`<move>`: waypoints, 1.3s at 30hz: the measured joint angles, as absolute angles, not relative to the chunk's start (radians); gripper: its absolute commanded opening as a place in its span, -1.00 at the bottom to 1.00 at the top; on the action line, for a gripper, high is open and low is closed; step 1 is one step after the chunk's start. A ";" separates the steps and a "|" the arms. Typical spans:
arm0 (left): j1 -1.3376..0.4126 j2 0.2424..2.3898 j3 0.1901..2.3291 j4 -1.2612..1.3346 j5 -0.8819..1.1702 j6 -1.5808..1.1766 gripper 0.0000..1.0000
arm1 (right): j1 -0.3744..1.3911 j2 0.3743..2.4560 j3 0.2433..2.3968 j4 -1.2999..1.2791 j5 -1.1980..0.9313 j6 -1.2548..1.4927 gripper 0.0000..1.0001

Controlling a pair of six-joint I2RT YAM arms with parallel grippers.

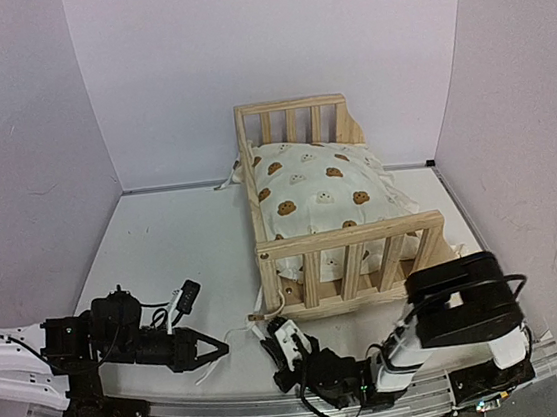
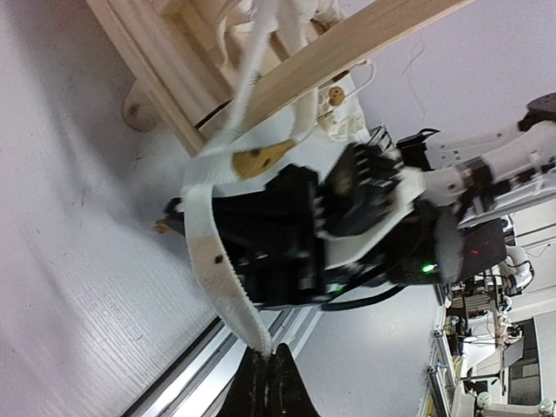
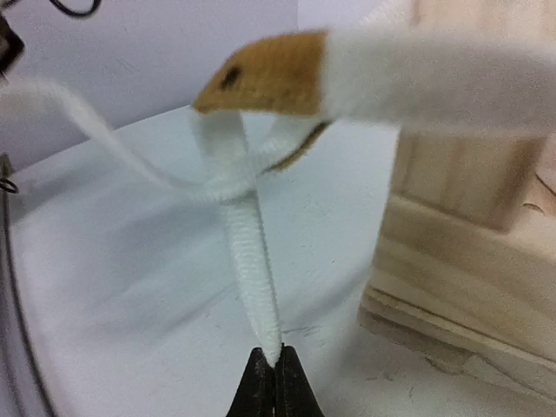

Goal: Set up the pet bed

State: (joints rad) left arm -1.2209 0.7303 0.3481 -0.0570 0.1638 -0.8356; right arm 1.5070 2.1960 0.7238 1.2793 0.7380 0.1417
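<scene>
The pine pet bed (image 1: 353, 243) stands right of centre with the cream bear-print cushion (image 1: 322, 188) lying in it. White cushion ties (image 1: 235, 336) hang out at the bed's near-left corner. My left gripper (image 1: 217, 350) is shut on the end of one white tie (image 2: 215, 265), pinched at its tips (image 2: 268, 358). My right gripper (image 1: 274, 348) is shut on another white tie (image 3: 248, 261), pinched at its tips (image 3: 274, 356); that tie loops round a brown-tipped tie end (image 3: 269, 74). The two grippers face each other just in front of the bed's corner post (image 3: 469, 165).
The bed's foot rail (image 2: 347, 48) and a round foot (image 2: 137, 111) show close in the left wrist view, with the right arm's wrist (image 2: 347, 217) right behind the ties. The table's metal front rail (image 1: 231, 410) runs beneath both arms. Walls enclose three sides.
</scene>
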 measured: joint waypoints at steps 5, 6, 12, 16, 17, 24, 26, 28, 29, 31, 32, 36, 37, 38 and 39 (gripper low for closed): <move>-1.221 0.873 0.371 -0.064 0.171 -0.828 -1.00 | 1.480 1.927 0.603 1.161 0.580 0.313 -1.00; -1.221 0.901 0.374 -0.069 0.174 -0.825 -1.00 | 1.473 1.895 0.595 1.148 0.555 0.334 -1.00; -1.221 0.955 0.409 -0.108 0.167 -0.781 -0.03 | 1.453 1.847 0.586 1.014 0.473 0.391 -1.00; -1.221 0.902 0.428 -0.107 0.117 -0.734 0.28 | 1.449 1.839 0.580 0.940 0.455 0.402 -1.00; -1.221 0.876 0.430 -0.108 0.099 -0.716 0.31 | 1.448 1.837 0.579 0.931 0.454 0.402 -1.00; -1.192 0.886 0.525 -0.033 0.051 -0.657 -0.09 | 1.447 1.791 0.580 0.890 0.453 0.389 -1.00; -1.171 0.941 0.540 0.033 0.052 -0.659 -0.20 | 1.447 1.789 0.580 0.888 0.454 0.377 -1.00; -1.144 0.974 0.539 0.078 0.073 -0.680 -0.28 | 1.447 1.789 0.580 0.883 0.455 0.364 -1.00; -1.129 0.986 0.537 0.102 0.087 -0.689 -0.33 | 1.447 1.789 0.581 0.879 0.455 0.359 -1.00; -1.081 1.006 0.519 0.180 0.133 -0.711 -0.46 | 1.447 1.789 0.583 0.877 0.455 0.350 -1.00; -1.056 1.016 0.509 0.218 0.159 -0.719 -0.56 | 1.447 1.789 0.583 0.876 0.454 0.346 -1.00; -1.009 1.087 0.504 0.333 0.251 -0.734 -0.88 | 1.447 1.787 0.583 0.875 0.456 0.336 -1.00; -1.009 1.106 0.504 0.350 0.271 -0.738 -0.88 | 1.446 1.787 0.583 0.875 0.456 0.335 -1.00; -1.010 1.134 0.505 0.368 0.298 -0.736 -0.89 | 1.445 1.787 0.583 0.875 0.457 0.333 -1.00; -1.010 1.154 0.505 0.375 0.313 -0.736 -0.90 | 1.444 1.787 0.583 0.875 0.457 0.332 -1.00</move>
